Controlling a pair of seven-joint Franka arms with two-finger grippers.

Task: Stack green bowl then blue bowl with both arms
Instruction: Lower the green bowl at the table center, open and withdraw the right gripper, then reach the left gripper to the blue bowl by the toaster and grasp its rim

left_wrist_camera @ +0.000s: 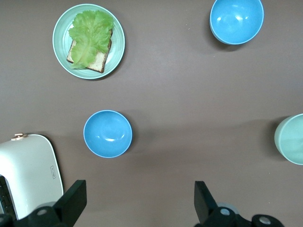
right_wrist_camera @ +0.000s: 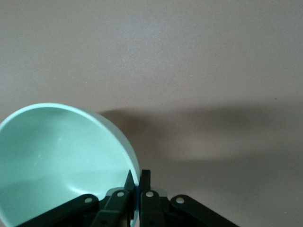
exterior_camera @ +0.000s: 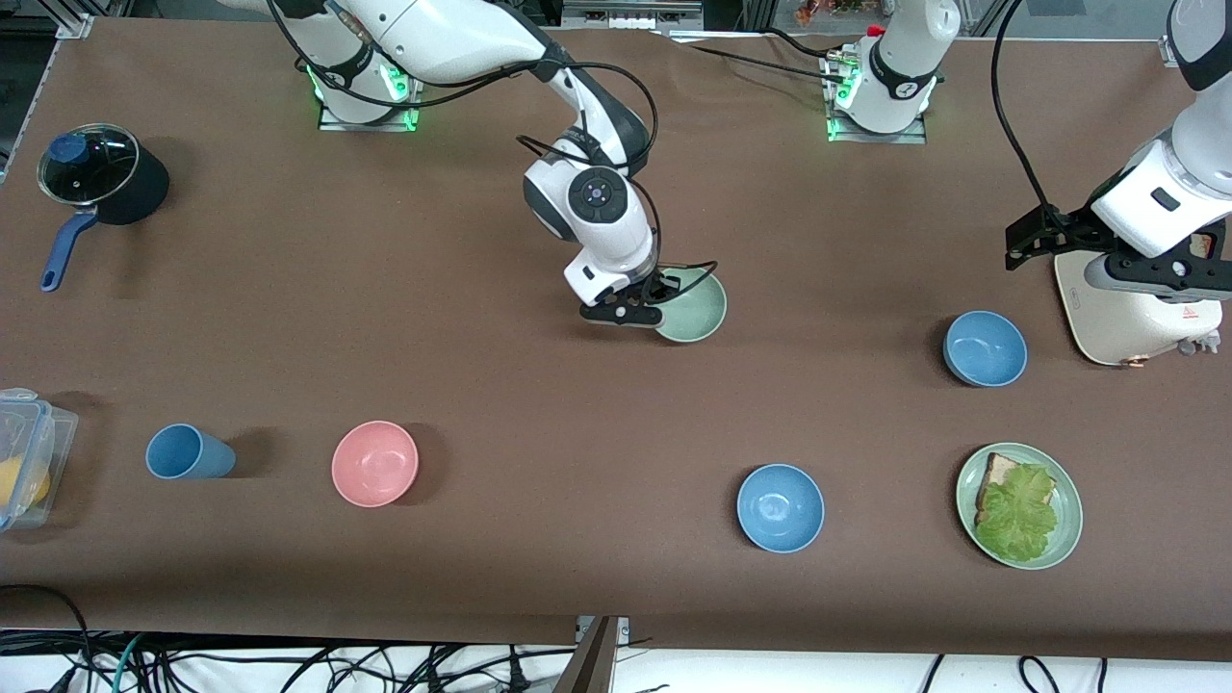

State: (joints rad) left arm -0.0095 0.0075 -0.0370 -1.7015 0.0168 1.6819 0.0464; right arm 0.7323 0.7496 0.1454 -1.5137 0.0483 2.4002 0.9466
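Four small bowls on the brown surface (exterior_camera: pixel 539 404): one green bowl (exterior_camera: pixel 698 310), two blue, one pink. Green bowl near mid-surface, tilted, its rim pinched between the right claw's (exterior_camera: pixel 643 306) fingers (right_wrist_camera: pixel 124 195); right claw clenched on that rim, one finger inside, one outside. First blue bowl (exterior_camera: pixel 985 348) toward the left arm's end, just beside a white toaster (exterior_camera: pixel 1136 308); second blue bowl (exterior_camera: pixel 781 507) nearer the front edge, well apart from the first. Pink bowl (exterior_camera: pixel 374 463) toward the right arm's end, near the front edge.

One blue cup (exterior_camera: pixel 189 452) beside the pink bowl, standing upright. One green plate (exterior_camera: pixel 1019 505) carrying bread and lettuce, near the front edge at the left arm's end. One black pot (exterior_camera: pixel 104 178) with glass lid and blue handle at the right arm's end, close to the edge where the bases stand. One clear plastic box (exterior_camera: pixel 29 452) at that same end, holding something yellow.

Left claw (left_wrist_camera: pixel 137 201) released, fingers spread wide, hovering over the toaster and bare surface, grasping nothing.

Small red mark on the toaster's side, too small to read. No readable writing elsewhere.
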